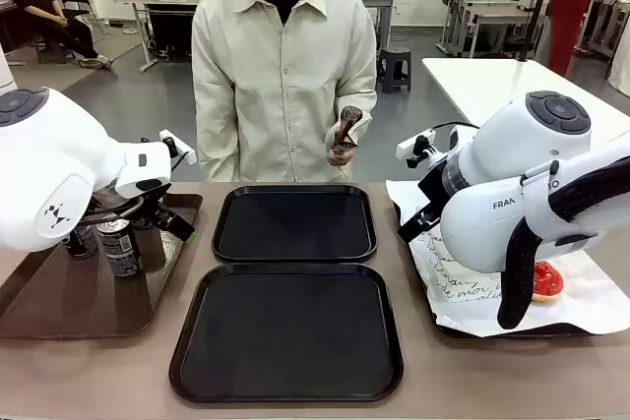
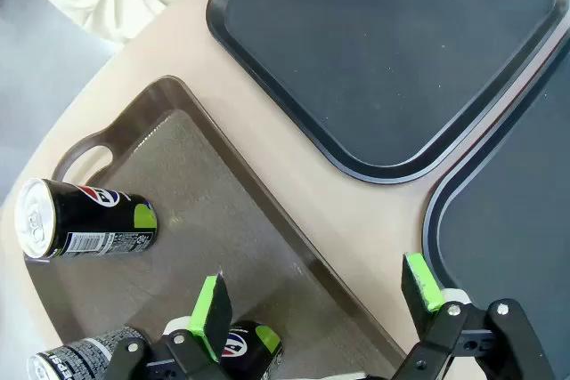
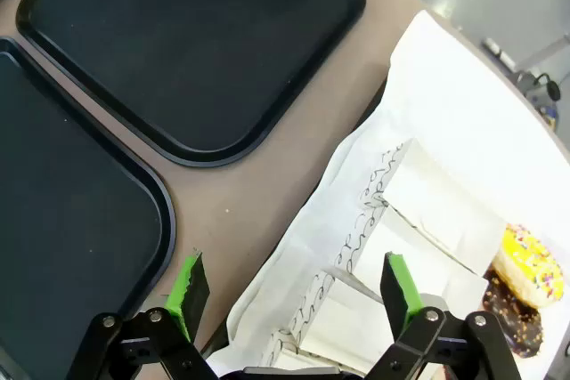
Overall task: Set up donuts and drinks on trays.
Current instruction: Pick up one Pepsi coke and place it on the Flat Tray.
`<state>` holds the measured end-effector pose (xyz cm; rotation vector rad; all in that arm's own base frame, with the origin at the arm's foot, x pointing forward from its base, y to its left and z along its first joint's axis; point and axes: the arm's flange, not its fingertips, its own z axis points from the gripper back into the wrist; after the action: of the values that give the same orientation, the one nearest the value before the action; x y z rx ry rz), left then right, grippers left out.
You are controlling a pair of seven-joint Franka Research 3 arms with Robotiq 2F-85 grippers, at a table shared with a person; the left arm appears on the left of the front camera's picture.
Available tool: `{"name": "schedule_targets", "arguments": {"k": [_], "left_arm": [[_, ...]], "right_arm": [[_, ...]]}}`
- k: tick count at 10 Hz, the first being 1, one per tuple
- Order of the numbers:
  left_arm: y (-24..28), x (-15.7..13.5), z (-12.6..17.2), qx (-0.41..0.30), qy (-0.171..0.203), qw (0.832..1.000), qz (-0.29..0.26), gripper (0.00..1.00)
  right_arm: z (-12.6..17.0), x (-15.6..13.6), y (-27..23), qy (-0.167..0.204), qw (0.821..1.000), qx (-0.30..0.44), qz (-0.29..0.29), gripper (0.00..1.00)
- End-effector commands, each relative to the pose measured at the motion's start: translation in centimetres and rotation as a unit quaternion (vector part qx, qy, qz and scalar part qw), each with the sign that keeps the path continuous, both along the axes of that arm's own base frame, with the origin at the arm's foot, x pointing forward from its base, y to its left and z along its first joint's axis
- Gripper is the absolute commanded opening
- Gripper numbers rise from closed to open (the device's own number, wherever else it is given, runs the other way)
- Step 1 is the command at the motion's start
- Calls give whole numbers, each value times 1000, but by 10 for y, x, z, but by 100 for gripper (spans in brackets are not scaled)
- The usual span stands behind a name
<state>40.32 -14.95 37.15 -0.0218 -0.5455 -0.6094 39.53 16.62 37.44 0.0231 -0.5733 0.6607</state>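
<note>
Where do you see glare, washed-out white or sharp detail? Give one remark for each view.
Front view: soft light leaves a dull sheen on the near black tray. Left wrist view: the print on the can is sharp. Right wrist view: the white paper is almost washed out.

**Q:** Site classification?

**A:** Robotics laboratory, open-hall type.

**Q:** Indicators?

**A:** Reference point: the standing person (image 1: 283, 76) in the cream shirt.
- Directly in front of that person is a beige work table (image 1: 98, 376). A white left arm (image 1: 59, 169) and a white right arm (image 1: 532, 194) are stationed at it, one to either side of the person.
- Behind the person, a bare grey floor (image 1: 128, 95) carries rows of metal-legged benches (image 1: 157, 2).
- A black stool (image 1: 396, 66) stands behind the person, to the right.
- A seated person (image 1: 49, 17) is far behind, to the left.
</note>
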Motion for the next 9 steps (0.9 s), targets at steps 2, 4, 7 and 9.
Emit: {"name": "schedule_targets", "arguments": {"k": [2, 4, 7, 9], "left_arm": [[0, 0, 0, 0, 0, 1000, 0, 100], [0, 0, 0, 0, 0, 1000, 0, 100], [0, 0, 0, 0, 0, 1000, 0, 100], [0, 0, 0, 0, 0, 1000, 0, 100]], "right_arm": [[0, 0, 0, 0, 1000, 0, 0, 100], [0, 0, 0, 0, 1000, 0, 0, 100], [0, 0, 0, 0, 1000, 0, 0, 100], [0, 0, 0, 0, 1000, 0, 0, 100]]}}
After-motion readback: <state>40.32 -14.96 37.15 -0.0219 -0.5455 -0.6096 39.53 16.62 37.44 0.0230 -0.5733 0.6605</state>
